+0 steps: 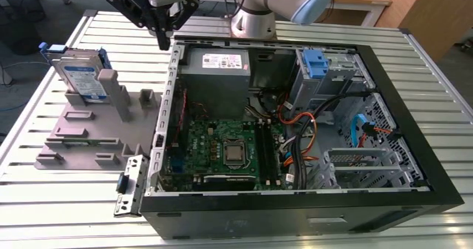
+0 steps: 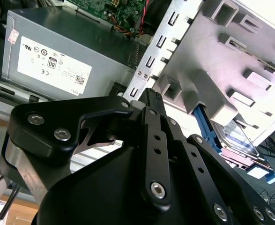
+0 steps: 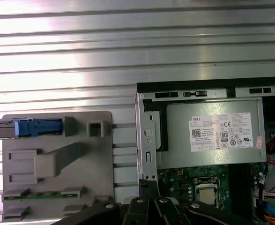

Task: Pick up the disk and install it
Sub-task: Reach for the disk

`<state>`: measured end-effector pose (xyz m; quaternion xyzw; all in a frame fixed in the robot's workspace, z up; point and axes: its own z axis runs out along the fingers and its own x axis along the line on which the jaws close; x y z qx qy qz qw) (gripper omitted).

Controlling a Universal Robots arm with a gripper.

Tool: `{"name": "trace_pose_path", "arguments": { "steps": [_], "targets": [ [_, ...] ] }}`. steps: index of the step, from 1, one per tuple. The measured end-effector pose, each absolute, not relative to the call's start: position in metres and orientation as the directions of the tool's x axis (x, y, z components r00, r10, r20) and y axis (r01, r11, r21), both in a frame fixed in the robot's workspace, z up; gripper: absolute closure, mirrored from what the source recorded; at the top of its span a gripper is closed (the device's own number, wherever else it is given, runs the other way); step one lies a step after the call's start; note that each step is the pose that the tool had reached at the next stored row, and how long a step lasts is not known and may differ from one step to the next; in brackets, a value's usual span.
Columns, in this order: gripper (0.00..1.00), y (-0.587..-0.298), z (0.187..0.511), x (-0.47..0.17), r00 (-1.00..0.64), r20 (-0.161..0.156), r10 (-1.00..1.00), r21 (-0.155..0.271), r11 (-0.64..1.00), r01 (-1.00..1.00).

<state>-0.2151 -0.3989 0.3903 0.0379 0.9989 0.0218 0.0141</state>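
Black metal hand [image 1: 163, 40] closed, empty, well apart from upright silver blue-framed disk [image 1: 80, 76]; could hit the computer case's edge if lowered unopened.

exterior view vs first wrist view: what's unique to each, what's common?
Exterior view extras: the label face of the flat silver disk in its blue carrier, upright in the grey plastic fixture plate; the blue plastic latch.
First wrist view extra: a straight-down look at the disk's thin edge.
Shared: disk, fixture, the grey boxy power supply with white sticker, the processor socket, the black pincer, shut and empty.
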Motion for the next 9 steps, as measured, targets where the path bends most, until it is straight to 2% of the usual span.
{"name": "trace_pose_path", "arguments": {
  "steps": [9],
  "targets": [
    [0.89,-0.399,0.39,-0.227,-0.997,-0.026,0.076,0.045,0.996,0.075]
  ]
}}
